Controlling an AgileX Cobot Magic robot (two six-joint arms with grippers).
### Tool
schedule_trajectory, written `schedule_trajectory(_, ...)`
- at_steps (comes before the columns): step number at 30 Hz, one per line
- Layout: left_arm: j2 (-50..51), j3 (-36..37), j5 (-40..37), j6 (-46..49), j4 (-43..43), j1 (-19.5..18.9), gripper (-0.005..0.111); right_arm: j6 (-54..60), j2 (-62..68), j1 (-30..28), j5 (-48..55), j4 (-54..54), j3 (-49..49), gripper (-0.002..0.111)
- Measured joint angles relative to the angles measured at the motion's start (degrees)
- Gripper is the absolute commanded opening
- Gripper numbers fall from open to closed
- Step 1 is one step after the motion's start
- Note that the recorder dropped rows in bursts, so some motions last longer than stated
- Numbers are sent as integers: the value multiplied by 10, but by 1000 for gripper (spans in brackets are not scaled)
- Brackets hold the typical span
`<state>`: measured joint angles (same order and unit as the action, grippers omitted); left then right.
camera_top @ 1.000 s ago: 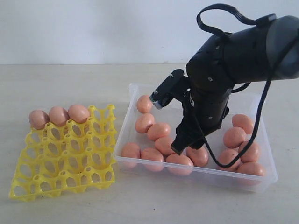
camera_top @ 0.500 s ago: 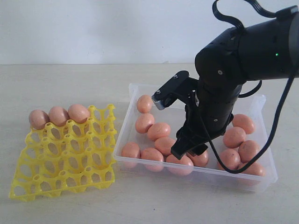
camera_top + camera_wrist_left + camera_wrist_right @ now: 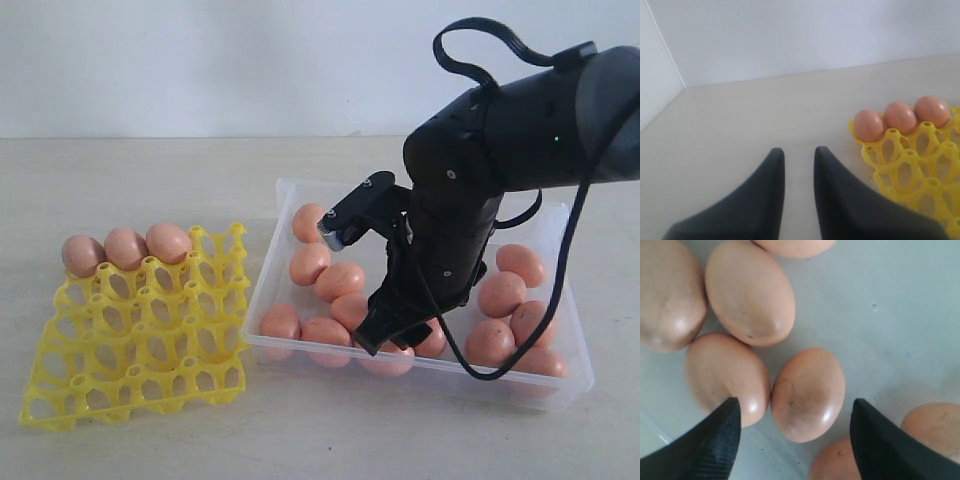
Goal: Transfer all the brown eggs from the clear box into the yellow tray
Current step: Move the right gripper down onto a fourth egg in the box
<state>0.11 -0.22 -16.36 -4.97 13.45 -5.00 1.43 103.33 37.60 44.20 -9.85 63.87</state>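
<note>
- Evidently, the task was only begun: three brown eggs [image 3: 125,248] were seated side by side in the far row of the yellow tray [image 3: 140,350], at its left end, and every other cell was seen empty.
- Roughly a dozen eggs were counted in the clear box [image 3: 450,375] to the right of the tray; some may have been hidden behind the arm, so an exact number could not be given.
- Most of the work was therefore judged to remain.
- The right gripper [image 3: 795,407] was lowered into the box close to its near wall, with its jaws spread wide.
- One egg [image 3: 807,395] was framed between those jaws but was not seen to be pinched or lifted.
- A neighbouring egg [image 3: 725,377] lay against the framed one, just under one fingertip [image 3: 715,440]; it was judged likely to be nudged when the jaws closed.
- The left gripper [image 3: 798,151] was held over the bare table [image 3: 740,125], near the tray corner carrying the three eggs, with its jaws only slightly parted and nothing between them.
- The step in hand was judged to be the pick of a fourth egg.
</note>
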Motion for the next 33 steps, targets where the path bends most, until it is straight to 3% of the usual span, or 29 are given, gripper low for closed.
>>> schedule_trajectory(15, 0, 0, 0, 0, 0, 0, 22, -6, 1, -3, 0, -35, 0, 60)
schedule_trajectory(22, 0, 0, 0, 0, 0, 0, 22, -7, 20, -4, 0, -35, 0, 36)
schedule_trajectory(24, 0, 0, 0, 0, 0, 0, 22, -7, 24, -4, 0, -34, 0, 39)
schedule_trajectory(29, 0, 0, 0, 0, 0, 0, 22, -6, 25, -4, -9, -30, 0, 62)
schedule_trajectory(33, 0, 0, 0, 0, 0, 0, 22, 4, 26, -4, -10, -29, 0, 65)
